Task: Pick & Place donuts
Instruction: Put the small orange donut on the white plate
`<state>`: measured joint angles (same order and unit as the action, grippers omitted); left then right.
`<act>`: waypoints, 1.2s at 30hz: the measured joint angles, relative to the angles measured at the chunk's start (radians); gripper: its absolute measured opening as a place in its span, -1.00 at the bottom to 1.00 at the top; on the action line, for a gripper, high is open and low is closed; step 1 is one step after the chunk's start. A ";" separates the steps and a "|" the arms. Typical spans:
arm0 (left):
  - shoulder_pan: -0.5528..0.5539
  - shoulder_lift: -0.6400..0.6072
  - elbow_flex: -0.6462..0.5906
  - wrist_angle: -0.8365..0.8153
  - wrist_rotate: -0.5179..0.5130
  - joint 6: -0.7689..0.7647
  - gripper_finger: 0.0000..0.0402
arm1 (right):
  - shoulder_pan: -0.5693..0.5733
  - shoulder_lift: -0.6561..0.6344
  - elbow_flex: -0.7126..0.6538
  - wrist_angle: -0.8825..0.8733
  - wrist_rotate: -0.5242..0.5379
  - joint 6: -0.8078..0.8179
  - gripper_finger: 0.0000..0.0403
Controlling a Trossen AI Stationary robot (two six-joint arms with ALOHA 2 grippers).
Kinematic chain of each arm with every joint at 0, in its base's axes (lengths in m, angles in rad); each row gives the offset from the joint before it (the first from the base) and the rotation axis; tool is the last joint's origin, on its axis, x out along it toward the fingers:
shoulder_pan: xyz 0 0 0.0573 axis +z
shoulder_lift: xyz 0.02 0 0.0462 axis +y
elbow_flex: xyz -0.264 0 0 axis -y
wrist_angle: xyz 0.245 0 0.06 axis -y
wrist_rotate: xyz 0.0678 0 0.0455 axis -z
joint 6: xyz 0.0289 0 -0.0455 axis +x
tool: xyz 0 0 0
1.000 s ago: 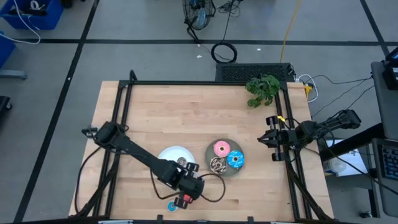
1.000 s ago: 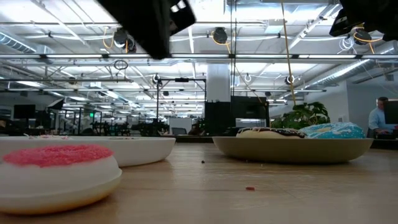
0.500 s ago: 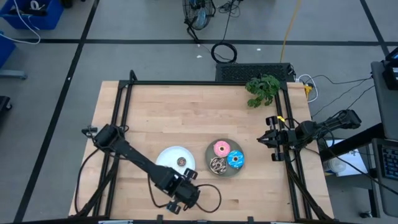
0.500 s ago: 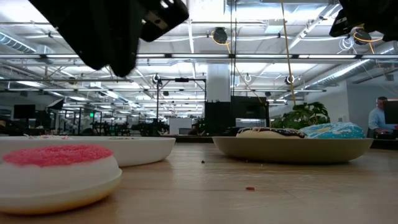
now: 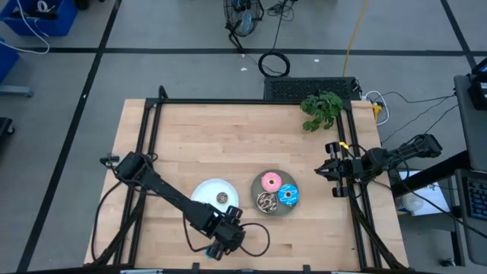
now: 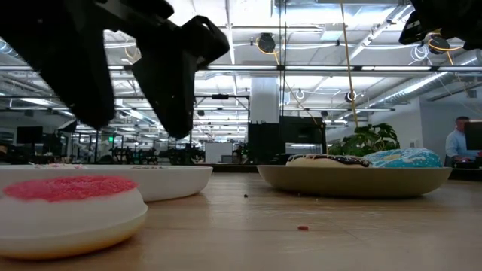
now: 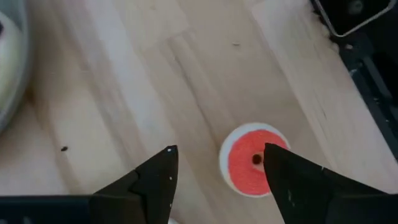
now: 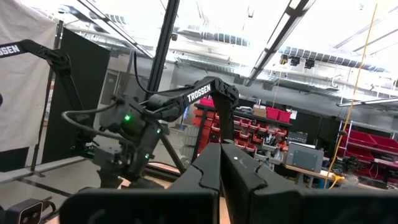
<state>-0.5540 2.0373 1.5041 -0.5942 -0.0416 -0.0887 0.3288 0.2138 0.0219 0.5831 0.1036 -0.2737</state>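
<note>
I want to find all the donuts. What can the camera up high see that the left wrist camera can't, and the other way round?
Only the high view shows the whole grey plate with the pink donut, blue donut and brown donut, and the parked right gripper. Only the left wrist view shows the red mini donut, with the open left gripper above it. Both show the table and the grey plate's edge.

Left gripper (image 7: 217, 171) low at table's near edge, fingers parted, right gripper (image 8: 222, 163) closed, raised at right edge
</note>
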 joint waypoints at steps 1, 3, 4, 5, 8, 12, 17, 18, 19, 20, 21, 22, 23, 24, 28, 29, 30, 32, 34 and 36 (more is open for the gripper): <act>0.000 0.000 -0.010 0.013 0.009 0.000 0.18 | 0.000 0.000 0.000 0.000 0.000 0.000 -1.00; -0.001 0.000 -0.027 0.028 0.032 -0.001 0.14 | 0.000 0.000 0.000 0.000 0.000 0.000 -1.00; -0.001 0.000 -0.033 0.030 0.040 -0.001 0.12 | 0.000 0.000 0.000 0.000 0.000 0.000 -1.00; -0.001 0.000 -0.037 0.036 0.042 -0.003 0.10 | 0.000 0.000 0.000 0.000 0.000 0.000 -1.00; -0.003 0.000 -0.037 0.051 0.041 -0.013 0.03 | 0.000 0.000 0.000 0.000 0.000 0.000 -1.00; -0.005 0.004 -0.037 0.057 0.041 -0.020 -0.02 | 0.000 0.000 0.000 0.000 0.000 0.000 -1.00; -0.011 0.049 -0.038 0.082 0.050 -0.024 0.06 | 0.000 0.000 0.000 0.000 0.000 0.000 -1.00; -0.011 0.055 -0.038 0.088 0.056 -0.024 0.09 | 0.000 0.000 0.000 -0.001 0.000 0.000 -1.00; -0.010 0.056 -0.038 0.088 0.058 -0.024 0.12 | 0.000 0.000 0.000 -0.001 0.000 0.000 -1.00; -0.008 0.056 -0.038 0.088 0.059 -0.023 0.14 | 0.000 0.000 0.000 -0.001 0.000 0.000 -1.00; -0.006 0.056 -0.037 0.091 0.059 -0.022 0.16 | 0.000 0.000 0.000 -0.002 0.000 0.000 -1.00; -0.005 0.056 -0.037 0.092 0.059 -0.019 0.18 | 0.000 0.000 0.000 -0.004 0.000 0.000 -1.00; -0.003 0.056 -0.037 0.090 0.059 -0.016 0.18 | 0.000 0.000 0.000 -0.004 0.000 0.000 -1.00; -0.003 0.056 -0.037 0.085 0.060 -0.015 0.18 | 0.000 0.000 0.000 -0.004 0.000 0.000 -1.00; 0.003 0.056 -0.037 0.058 0.084 -0.027 0.13 | 0.000 0.000 0.000 -0.004 0.000 0.000 -1.00; 0.005 0.056 -0.037 0.052 0.088 -0.030 0.10 | 0.000 0.000 0.000 -0.004 0.000 0.000 -1.00; 0.006 0.056 -0.037 0.048 0.090 -0.036 0.07 | 0.000 0.000 0.000 -0.004 0.000 0.000 -1.00; 0.006 0.056 -0.037 0.046 0.094 -0.037 0.01 | 0.000 0.000 0.000 -0.004 0.000 0.000 -1.00; 0.006 0.056 -0.037 0.043 0.101 -0.037 -0.07 | 0.000 0.000 0.000 -0.004 0.000 0.000 -1.00; 0.006 0.056 -0.037 0.043 0.106 -0.038 -0.15 | 0.000 0.000 0.000 -0.004 0.000 0.000 -1.00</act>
<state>-0.5484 2.0933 1.4673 -0.5514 0.0639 -0.1265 0.3286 0.2134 0.0216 0.5793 0.1036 -0.2741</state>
